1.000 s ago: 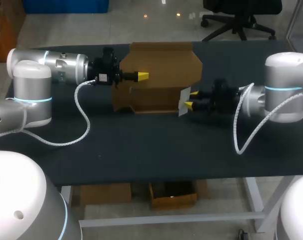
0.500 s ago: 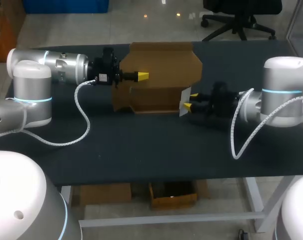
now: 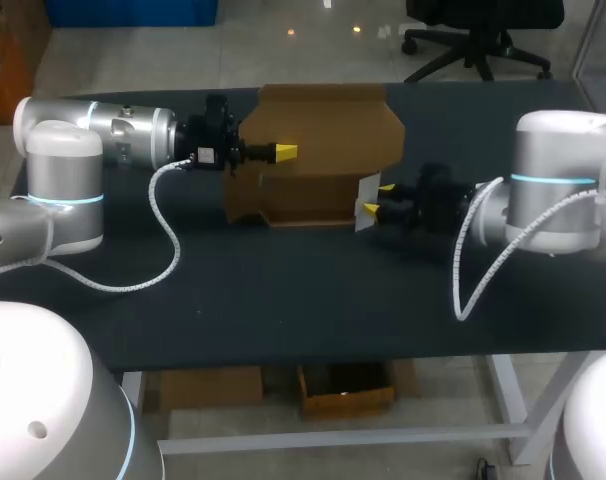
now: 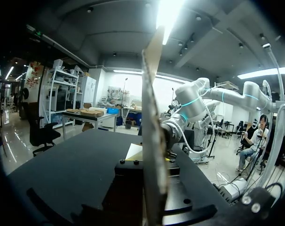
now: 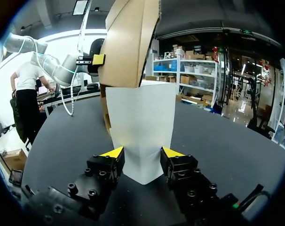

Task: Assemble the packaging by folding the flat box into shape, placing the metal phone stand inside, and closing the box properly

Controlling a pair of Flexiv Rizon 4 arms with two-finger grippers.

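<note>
The brown cardboard box (image 3: 308, 205) stands open in the middle of the table, its tall lid flap (image 3: 328, 125) raised behind it. My left gripper (image 3: 283, 152) reaches in from the left and is shut on the box's cardboard; in the left wrist view that sheet (image 4: 152, 122) runs edge-on between its fingers. My right gripper (image 3: 377, 200) is at the box's right end, shut on the pale metal phone stand (image 3: 366, 206). In the right wrist view the stand (image 5: 140, 127) sits upright between the yellow tips (image 5: 114, 152), with the box flap (image 5: 128, 42) just ahead.
The black table (image 3: 303, 310) stretches wide in front of the box. A white coiled cable (image 3: 168, 245) hangs from my left arm onto the table, and another (image 3: 463, 275) loops down from my right arm.
My right arm has edged left toward the box with the phone stand in its grip. The left arm and the box have not moved.
</note>
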